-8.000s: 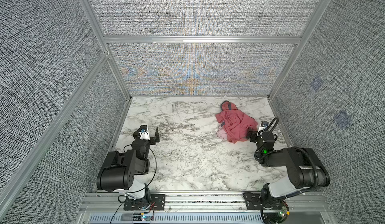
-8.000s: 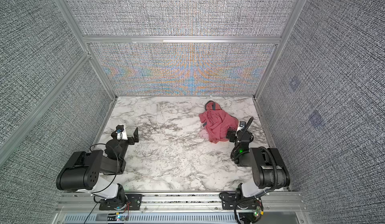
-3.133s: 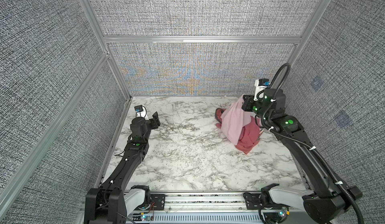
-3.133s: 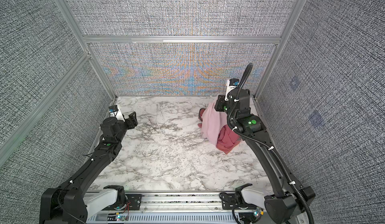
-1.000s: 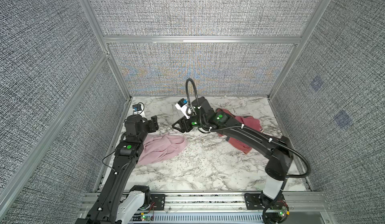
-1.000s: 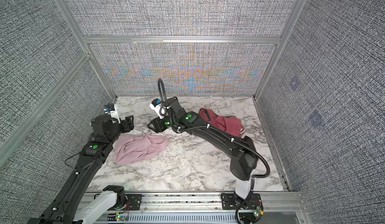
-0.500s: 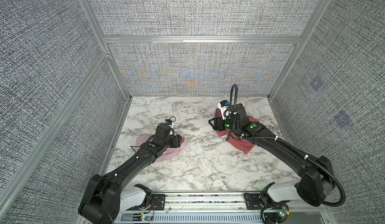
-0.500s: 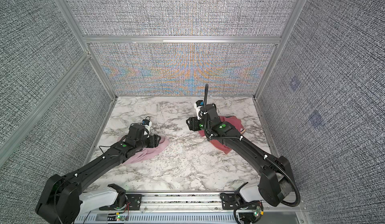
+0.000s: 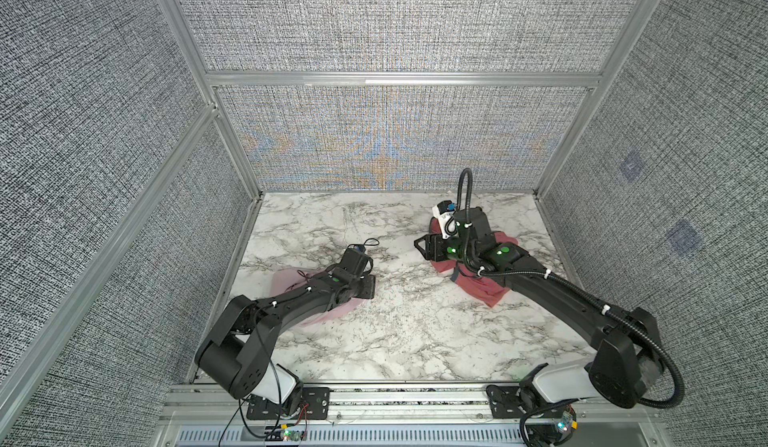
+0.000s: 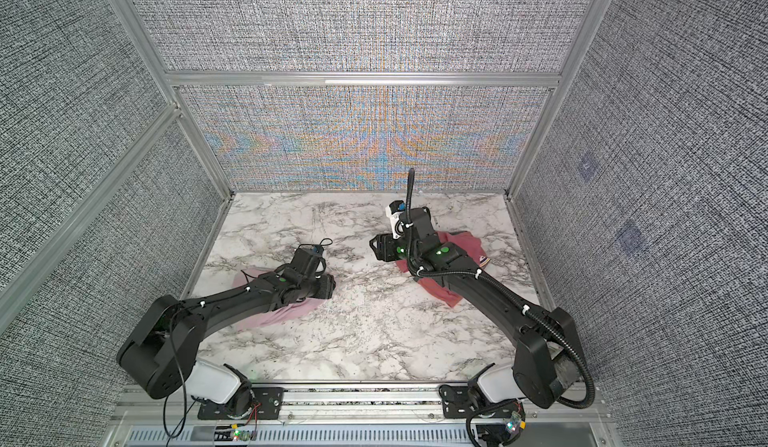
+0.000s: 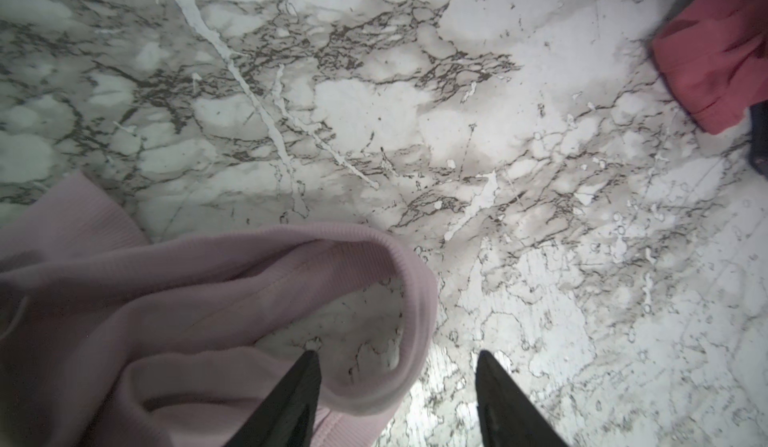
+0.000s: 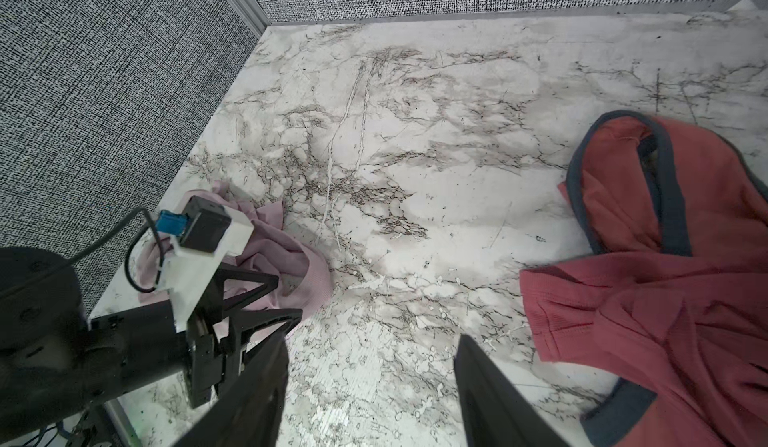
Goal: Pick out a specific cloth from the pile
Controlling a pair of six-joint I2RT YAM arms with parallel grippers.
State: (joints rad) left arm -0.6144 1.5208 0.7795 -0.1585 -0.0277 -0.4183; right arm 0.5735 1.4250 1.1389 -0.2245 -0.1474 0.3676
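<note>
The pale pink cloth [image 9: 286, 282] [image 10: 282, 314] lies crumpled on the marble at the left, partly under my left arm. My left gripper [image 9: 368, 289] [image 10: 328, 287] is low at the cloth's right edge. In the left wrist view it [image 11: 395, 355] is open, one finger on the cloth [image 11: 166, 299], the other over bare marble, the ribbed hem between them. The pile's coral-red garment [image 9: 484, 291] [image 10: 440, 293] [image 12: 665, 299] lies apart at the right. My right gripper [image 9: 419, 247] [image 10: 376, 245] [image 12: 372, 339] hangs open and empty beside its left edge.
The marble tabletop [image 9: 415, 332] is boxed in by grey woven walls on three sides, with a metal rail [image 9: 395, 395] along the front. The left wall [image 12: 104, 91] runs close behind the pink cloth. Bare marble separates the two fabrics.
A second ago my right gripper reached over to the left by the pink cloth; it has since drawn back to the red garment. My left gripper has come down onto the cloth's right edge.
</note>
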